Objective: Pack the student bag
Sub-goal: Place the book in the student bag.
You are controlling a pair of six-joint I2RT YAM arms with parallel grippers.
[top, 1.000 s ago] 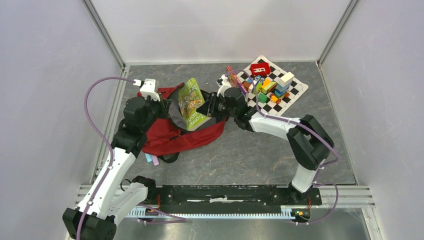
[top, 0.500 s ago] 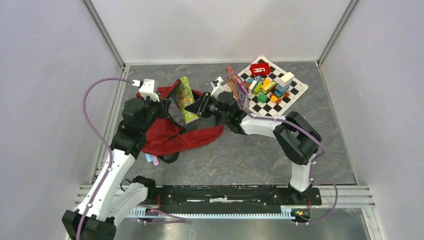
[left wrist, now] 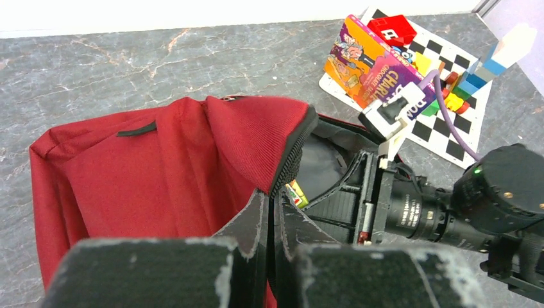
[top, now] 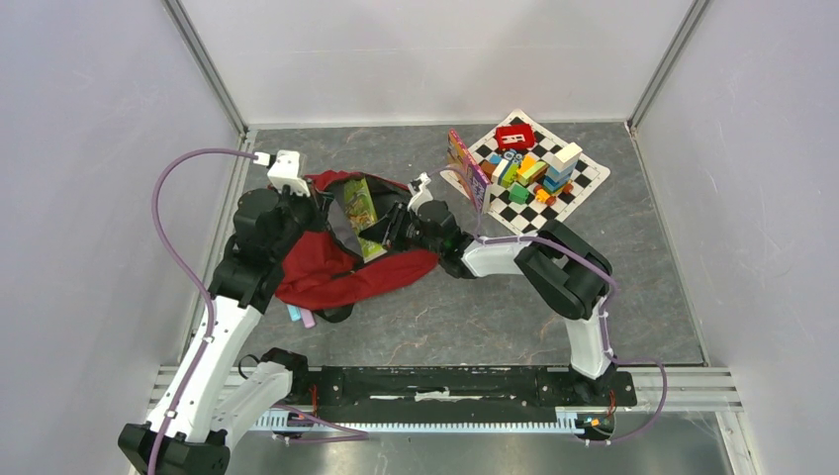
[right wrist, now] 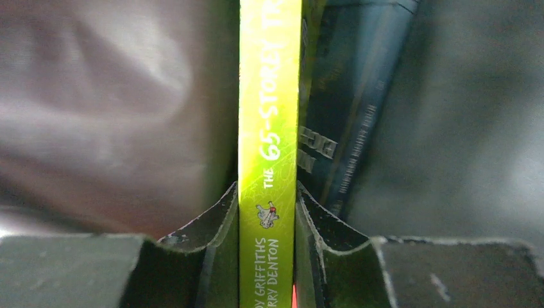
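Now left pincer [left wrist: 269, 215] pinches student bag [left wrist: 160, 167] rim, right pincer [right wrist: 267, 212] clamps green book [right wrist: 269, 96] inside.

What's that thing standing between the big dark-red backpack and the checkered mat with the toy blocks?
A purple-and-orange paperback book, upright at the checkered mat's edge; the right arm also crosses that gap. The top view shows it.

Grey marbled tabletop [top: 495, 307], evenly lit. White panels [top: 425, 59] on its left, far and right edges. Aluminium posts [top: 206, 64] at its far corners. Black rail [top: 445, 381] along its near edge.
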